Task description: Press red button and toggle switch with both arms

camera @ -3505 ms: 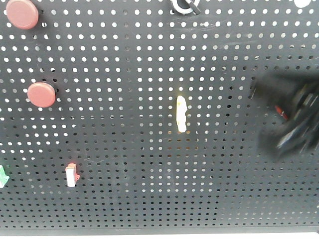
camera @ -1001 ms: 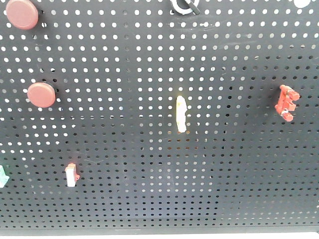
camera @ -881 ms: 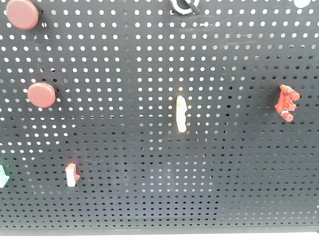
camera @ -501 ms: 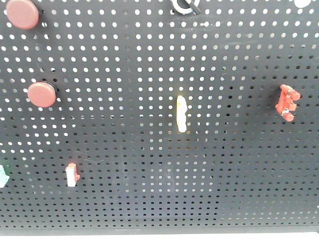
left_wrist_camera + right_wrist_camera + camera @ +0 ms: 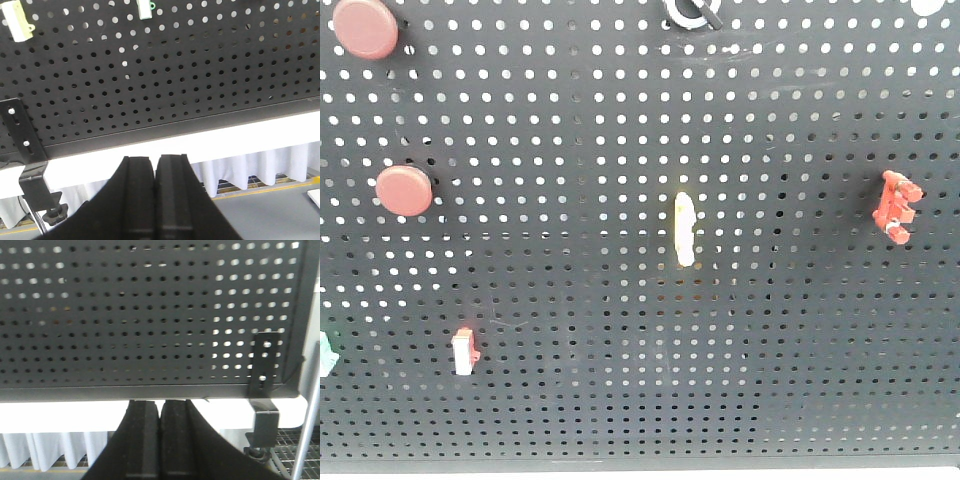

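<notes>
Below the pegboard [image 5: 200, 75], left gripper [image 5: 155, 172] and right gripper [image 5: 160, 415] are closed, empty.

The pegboard [image 5: 620, 120] is black, patterned all over with rows of small round holes that show pale, and on it the toggle switch [image 5: 896, 207] is bright red while the two round buttons [image 5: 364, 27] [image 5: 403, 190] are a duller red. The lever [image 5: 685, 229] at the middle is pale yellow, the small switch [image 5: 465, 351] lower left is white with a reddish top, and a green piece [image 5: 325, 355] shows at the left edge. Both hands, left [image 5: 155, 200] and right [image 5: 160, 440], are black, and the cloth [image 5: 240, 172] below the board is white
</notes>
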